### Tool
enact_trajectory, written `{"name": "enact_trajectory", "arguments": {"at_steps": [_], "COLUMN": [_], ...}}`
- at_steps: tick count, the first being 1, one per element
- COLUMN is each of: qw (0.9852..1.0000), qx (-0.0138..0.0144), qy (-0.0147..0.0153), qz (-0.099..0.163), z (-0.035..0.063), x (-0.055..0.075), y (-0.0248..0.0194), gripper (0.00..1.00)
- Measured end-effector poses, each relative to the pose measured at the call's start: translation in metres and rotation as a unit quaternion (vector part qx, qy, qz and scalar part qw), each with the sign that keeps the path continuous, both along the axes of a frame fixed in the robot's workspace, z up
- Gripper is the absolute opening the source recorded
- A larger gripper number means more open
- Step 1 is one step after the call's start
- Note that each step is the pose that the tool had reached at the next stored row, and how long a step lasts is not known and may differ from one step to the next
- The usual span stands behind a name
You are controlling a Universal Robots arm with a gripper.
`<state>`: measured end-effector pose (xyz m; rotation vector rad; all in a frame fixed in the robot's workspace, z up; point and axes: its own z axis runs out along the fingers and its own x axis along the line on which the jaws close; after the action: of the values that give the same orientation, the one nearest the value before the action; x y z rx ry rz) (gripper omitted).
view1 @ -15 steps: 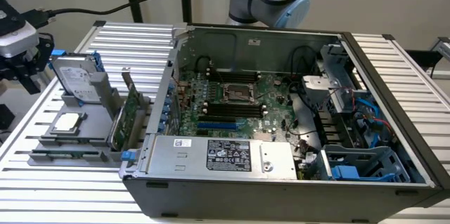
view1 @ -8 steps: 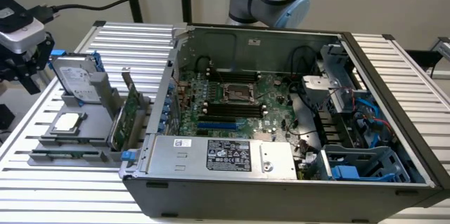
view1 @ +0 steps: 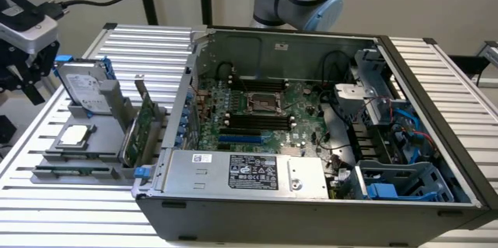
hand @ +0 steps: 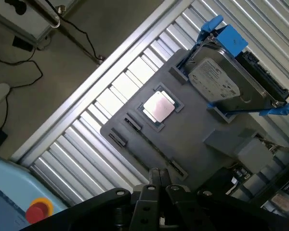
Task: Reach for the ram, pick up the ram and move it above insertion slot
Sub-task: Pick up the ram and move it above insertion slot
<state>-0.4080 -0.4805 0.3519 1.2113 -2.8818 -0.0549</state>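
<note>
Exterior view has the gripper [view1: 30, 87], closed and empty, well apart from the ram [view1: 72, 171], which lies at about five o'clock from it in the tray [view1: 55, 156] front slot, long axis nine to three.

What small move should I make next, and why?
Probably open the gripper: its fingers are shut on nothing, and it hangs above the grey tray, apart from the ram, which sits in its slot near the CPU. Shut fingers likely couldn't straddle it.
</note>
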Motion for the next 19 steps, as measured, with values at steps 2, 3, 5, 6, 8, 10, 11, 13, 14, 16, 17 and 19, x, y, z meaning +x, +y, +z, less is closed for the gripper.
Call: {"name": "enact_trajectory", "arguments": {"at_steps": [2, 3, 5, 6, 8, 10, 11, 13, 14, 16, 17, 19], "qw": [0.9998, 0.9996, 0.9990, 0.9985, 0.9974, 0.9959, 0.9950, 0.9931, 0.9920, 0.9894, 0.9881, 0.9852], "qx": [0.0000, 0.0000, 0.0000, 0.0000, 0.0000, 0.0000, 0.0000, 0.0000, 0.0000, 0.0000, 0.0000, 0.0000], "qy": [0.0000, 0.0000, 0.0000, 0.0000, 0.0000, -0.0001, 0.0000, -0.0001, -0.0001, -0.0001, -0.0002, -0.0002], "qz": [0.018, 0.027, 0.046, 0.055, 0.073, 0.091, 0.100, 0.117, 0.127, 0.145, 0.154, 0.172], "z": [0.0000, 0.0000, -0.0001, -0.0001, -0.0002, -0.0003, -0.0003, -0.0004, -0.0004, -0.0005, -0.0006, -0.0006], "x": [0.0000, 0.0000, 0.0000, -0.0001, -0.0001, 0.0000, 0.0000, 0.0000, 0.0000, 0.0000, 0.0000, 0.0000], "y": [0.0000, 0.0000, 0.0000, 0.0000, 0.0000, 0.0000, 0.0000, 0.0000, 0.0000, 0.0000, 0.0000, 0.0000], "gripper": [0.11, 0.11, 0.11, 0.11, 0.11, 0.11, 0.11, 0.11, 0.11, 0.11, 0.11, 0.11]}}
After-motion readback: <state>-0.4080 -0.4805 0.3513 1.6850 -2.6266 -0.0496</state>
